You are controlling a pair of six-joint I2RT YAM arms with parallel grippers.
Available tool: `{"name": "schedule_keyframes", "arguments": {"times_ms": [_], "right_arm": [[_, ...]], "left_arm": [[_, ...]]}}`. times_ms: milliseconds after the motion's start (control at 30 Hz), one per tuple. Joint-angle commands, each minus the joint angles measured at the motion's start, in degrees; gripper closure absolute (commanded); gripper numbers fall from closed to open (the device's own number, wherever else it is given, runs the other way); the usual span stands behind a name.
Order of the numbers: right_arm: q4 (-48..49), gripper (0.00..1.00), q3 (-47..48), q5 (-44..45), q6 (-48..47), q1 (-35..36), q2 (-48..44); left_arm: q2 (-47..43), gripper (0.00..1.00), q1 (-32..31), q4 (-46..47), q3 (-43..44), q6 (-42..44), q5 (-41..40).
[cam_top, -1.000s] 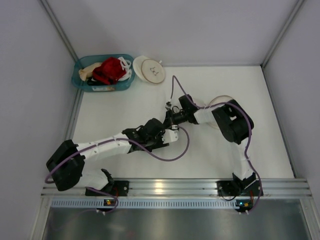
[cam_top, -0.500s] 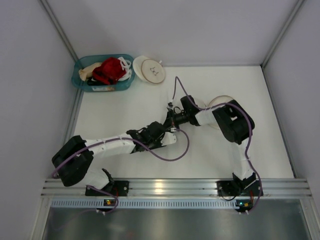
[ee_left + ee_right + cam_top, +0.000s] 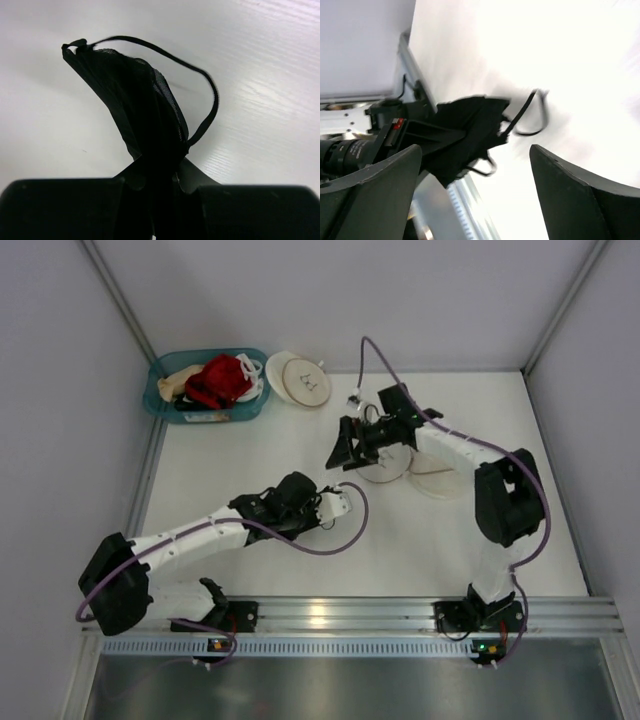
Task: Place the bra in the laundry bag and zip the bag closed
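Far-left corner of the surface [image 3: 230, 455], top view: teal basket [image 3: 160, 405] holding a red garment [image 3: 218, 380] and a beige garment [image 3: 178, 380]; tan-rimmed round bag [image 3: 300, 380] just beside it.
Laundry bag [image 3: 382, 470]: open as two cream rounds, right of centre toward the far edge, partly under the right arm.
Right gripper [image 3: 345, 445]: at the bag's left rim, jaws wide apart, empty.
Left gripper [image 3: 300, 502]: mid-surface, apart from the bag.
Left wrist view, bra [image 3: 145, 110]: black fabric pinched between the closed fingers [image 3: 65, 210], one thin strap looping free.
Right wrist view: fingers [image 3: 370, 195] spread wide; bra beyond them, hanging from the left gripper.
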Motion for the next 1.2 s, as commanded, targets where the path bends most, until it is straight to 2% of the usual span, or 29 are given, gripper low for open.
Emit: {"name": "schedule_keyframes", "arguments": {"times_ms": [0,167,267,333,400,467,500,533,633,767,1033,1167], "right_arm": [[-14.2,0.09,7.3,7.0,-16.2,-6.1,-7.4],[-22.2,0.10,12.0,16.7,-21.3,-13.3,-7.9],[-23.0,0.16,12.0,23.1,-22.5,-17.8,-8.5],[-22.8,0.29,10.4,26.6,-23.8,-20.1,-9.1],[-23.0,0.44,8.7,31.3,-28.8,-20.8,-9.1],[-23.0,0.52,7.5,34.5,-31.1,-20.8,-8.6],[-23.3,0.61,7.0,35.7,-32.5,-20.7,-7.4],[-24.0,0.64,7.0,36.8,-33.3,-20.8,-6.6],[-24.1,0.66,6.8,42.7,-35.4,-20.6,-3.6],[-22.5,0.66,4.8,43.5,-36.6,-20.5,-0.7],[-19.0,0.59,-0.9,38.1,-38.5,-11.7,2.1],[-18.8,0.58,-0.9,30.5,-38.2,-4.9,1.9]], "left_arm": [[-2.3,1.00,0.6,-2.8,3.0,-2.6,6.8],[-1.1,1.00,3.0,-2.9,5.4,-7.0,10.9],[-0.5,1.00,5.2,-2.9,8.3,-10.0,13.4],[-0.2,1.00,7.0,-3.3,10.7,-11.8,14.3],[0.6,1.00,8.0,-4.0,12.4,-12.8,15.5],[1.2,1.00,9.3,-4.1,14.2,-14.3,16.4],[1.2,1.00,9.9,-4.1,14.7,-14.9,16.7],[1.3,1.00,10.7,-4.1,15.0,-15.7,17.0],[1.5,1.00,12.3,-4.7,16.3,-17.4,17.8],[0.7,1.00,14.3,-5.3,16.9,-18.9,18.8],[-1.3,1.00,21.6,-5.2,15.4,-28.0,27.6],[-3.0,1.00,24.2,-5.2,14.6,-31.7,32.8]]}}
